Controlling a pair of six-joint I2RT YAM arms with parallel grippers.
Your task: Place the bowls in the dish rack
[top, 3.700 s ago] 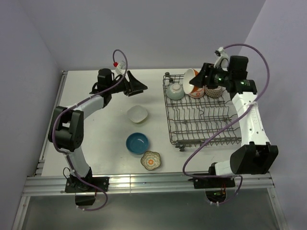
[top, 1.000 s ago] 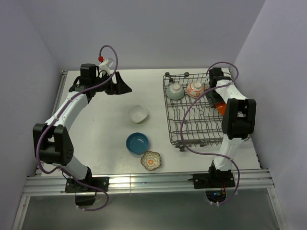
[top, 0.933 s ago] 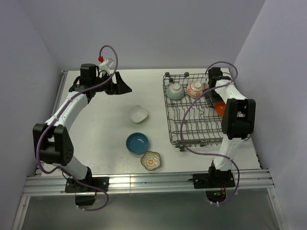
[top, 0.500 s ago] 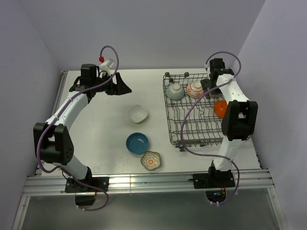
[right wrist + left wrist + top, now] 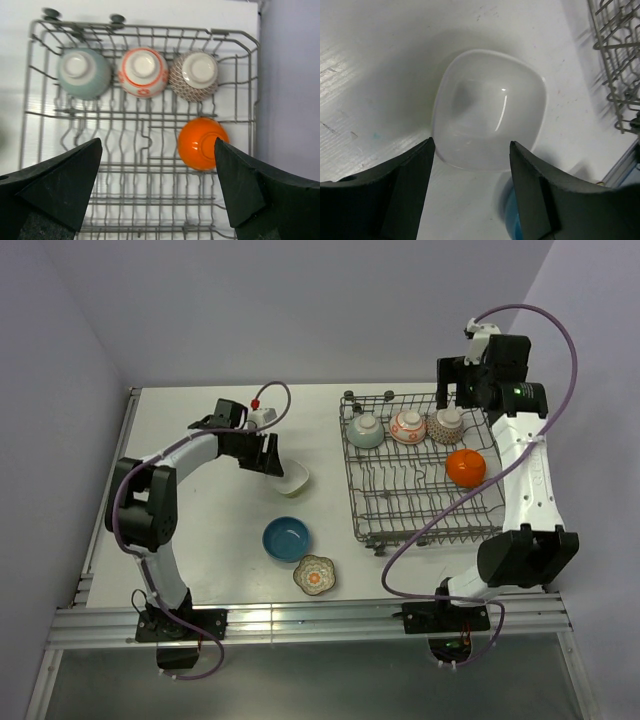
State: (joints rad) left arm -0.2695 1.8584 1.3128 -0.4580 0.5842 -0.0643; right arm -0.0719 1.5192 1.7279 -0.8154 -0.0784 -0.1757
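A white squarish bowl (image 5: 290, 478) (image 5: 490, 112) sits upright on the table. My left gripper (image 5: 270, 460) (image 5: 471, 145) is low over its near rim, jaws open on either side and not touching it. A deep blue bowl (image 5: 287, 539) and a scalloped floral bowl (image 5: 315, 575) lie nearer the front. In the dish rack (image 5: 352, 490) (image 5: 125, 165), upside down, stand a teal bowl (image 5: 82, 72), an orange-white bowl (image 5: 143, 71), a grey patterned bowl (image 5: 199, 70) and a bowl showing an orange underside (image 5: 202, 142) (image 5: 466, 468). My right gripper (image 5: 455, 395) (image 5: 157, 142) hangs high above the rack, open and empty.
The rack fills the right half of the table, its front rows of tines bare. A sliver of the blue bowl (image 5: 512, 212) shows beside the left gripper's right finger. Walls close off the back and the right side.
The left arm swung from the back left corner down to the white bowl. The right gripper let go of the orange-bottomed bowl in the rack, opened wide and rose above it.
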